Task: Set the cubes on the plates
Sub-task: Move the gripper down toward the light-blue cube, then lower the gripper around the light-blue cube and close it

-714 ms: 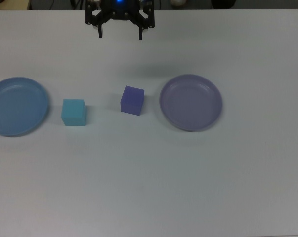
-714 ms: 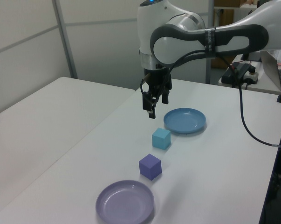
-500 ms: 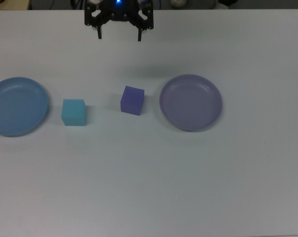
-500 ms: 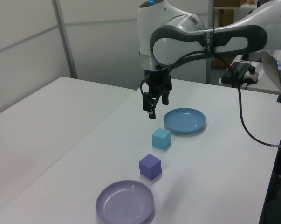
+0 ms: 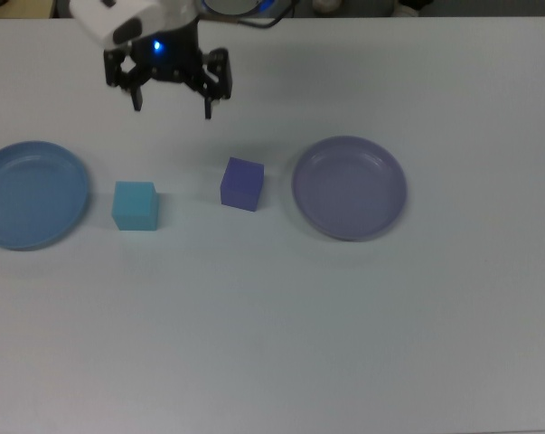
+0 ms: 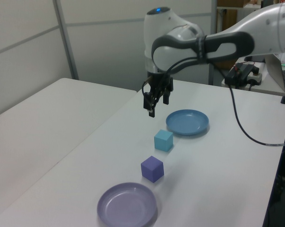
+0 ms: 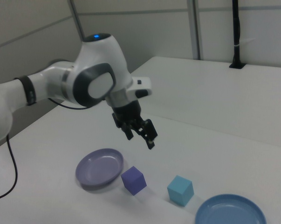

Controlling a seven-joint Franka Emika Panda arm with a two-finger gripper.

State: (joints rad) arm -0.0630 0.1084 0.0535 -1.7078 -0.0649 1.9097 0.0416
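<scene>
Overhead in the top view, the pincer [image 5: 171,99] hangs wide and empty above the counter [image 5: 272,344], beyond the cyan cube [image 5: 134,205] and purple cube [image 5: 242,183], which sit between the blue plate [image 5: 30,193] and lavender plate [image 5: 349,187]. From the left view, both cubes lie on the counter, neither on a plate. From the right view, the pincer hovers high; this looks like the approach, and next it must descend squarely over one cube.
</scene>
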